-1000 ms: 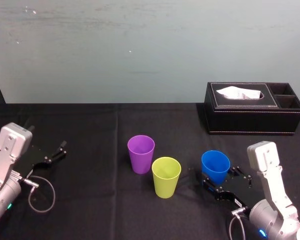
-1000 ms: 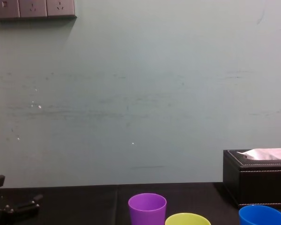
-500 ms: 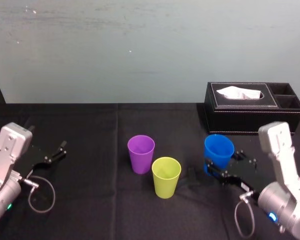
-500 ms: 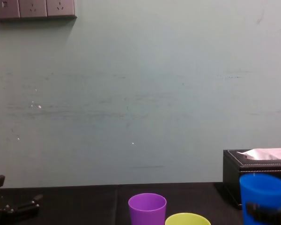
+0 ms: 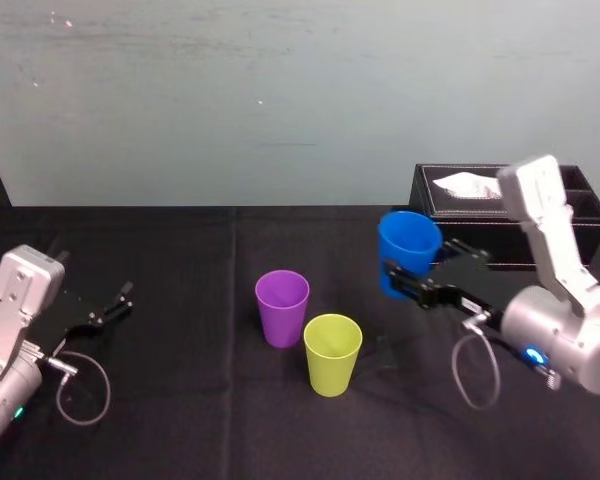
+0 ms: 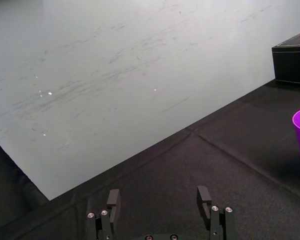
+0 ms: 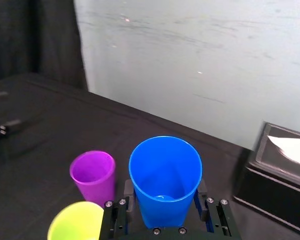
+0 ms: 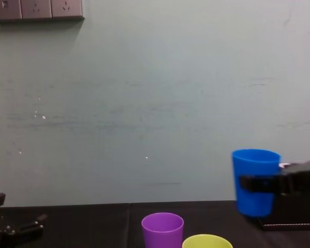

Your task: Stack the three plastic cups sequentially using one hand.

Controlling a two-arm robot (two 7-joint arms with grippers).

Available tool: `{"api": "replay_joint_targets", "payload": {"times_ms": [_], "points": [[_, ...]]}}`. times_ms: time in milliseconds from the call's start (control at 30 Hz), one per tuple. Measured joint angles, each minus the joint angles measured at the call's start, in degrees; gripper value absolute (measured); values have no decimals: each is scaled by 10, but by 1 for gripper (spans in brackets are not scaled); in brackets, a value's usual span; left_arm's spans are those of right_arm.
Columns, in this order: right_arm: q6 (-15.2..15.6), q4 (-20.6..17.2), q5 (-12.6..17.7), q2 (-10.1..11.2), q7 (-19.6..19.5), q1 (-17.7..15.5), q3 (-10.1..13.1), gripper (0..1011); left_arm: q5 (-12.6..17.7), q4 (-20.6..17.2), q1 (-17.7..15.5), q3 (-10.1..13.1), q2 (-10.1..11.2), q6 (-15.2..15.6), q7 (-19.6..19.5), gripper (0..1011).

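at the far left, the left tool is resting low over the black-draped bench, well apart from the cups; its two black fingers are spread wide with nothing between them, and a grey cable is looping on the cloth beside its wrist; moving right, the purple cup is standing upright on the bench, mouth up; just beside it, a little to its right and nearer the robot, the yellow-green cup is standing upright too, its rim sitting close to the purple one's side, though whether they are touching cannot be told; further right, the blue cup is hanging upright in the air, clear of the bench, to the right of the other two cups and apart from them; the right tool is clamping it, one black finger pressing each side of the cup's lower wall, closed only as far as the cup allows; the chest view is showing the cup's base well above the cloth and above the rims of the two standing cups; the silver-grey wrist behind it is glowing with a blue ring, and its cable is drooping below; at the far right, behind the arm, the black tissue box is sitting at the back of the bench, a white tissue poking out of its top.
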Motion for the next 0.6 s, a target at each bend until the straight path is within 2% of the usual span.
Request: {"api": "replay_joint_targets", "payload": {"times_ms": [267,600], "points": [[2,36,5,-18,21,57,-52,707,0,0,0,0,0,0,0,1000],[-25,74,-3,-41,32,104,-100,707,0,0,0,0,0,0,0,1000]]}}
